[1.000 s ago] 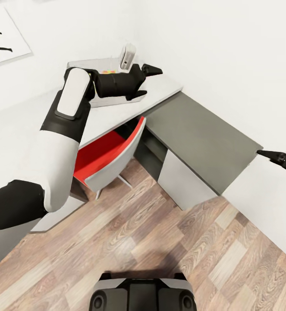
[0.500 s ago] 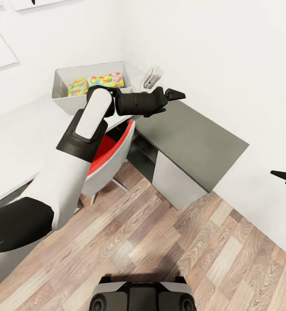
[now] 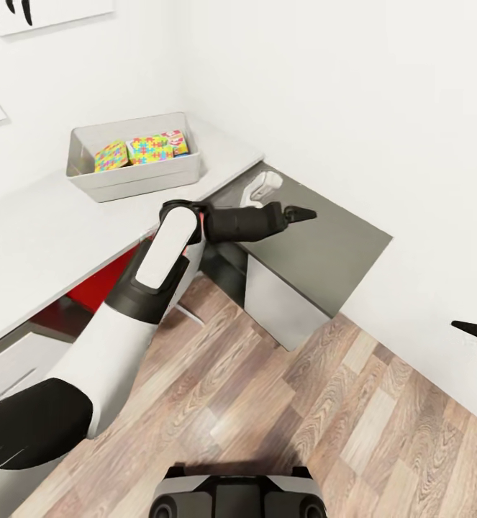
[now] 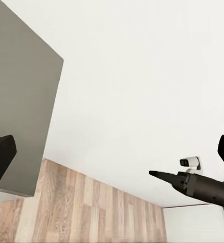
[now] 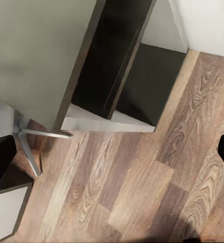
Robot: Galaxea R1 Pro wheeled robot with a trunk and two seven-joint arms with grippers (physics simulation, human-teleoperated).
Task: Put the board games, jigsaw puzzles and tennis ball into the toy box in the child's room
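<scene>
The light-grey toy box (image 3: 134, 175) stands on the pale table (image 3: 44, 223) near the wall corner. Two multicoloured jigsaw puzzles (image 3: 111, 155) (image 3: 150, 150) lie inside it, with a red-and-white item (image 3: 178, 142) beside them that I cannot name. My left gripper (image 3: 300, 213) is open and empty over the dark-grey side cabinet (image 3: 317, 248), well away from the toy box. In the left wrist view it (image 4: 112, 152) faces the white wall. My right gripper (image 3: 475, 334) hangs open and empty at the far right above the floor, and it (image 4: 165, 175) is also seen from the left wrist.
The small white object (image 3: 261, 188) seen over the side cabinet just behind my left forearm is my left wrist camera. A red chair (image 3: 105, 284) is tucked under the table. Wood plank floor (image 3: 281, 403) stretches in front of the cabinet. A poster (image 3: 51, 11) hangs on the left wall.
The head view has shifted. My left arm has drawn back from the toy box and swung out over the dark cabinet. The white wrist camera, earlier seen by the toy box, has moved with the arm and is now seen over the cabinet.
</scene>
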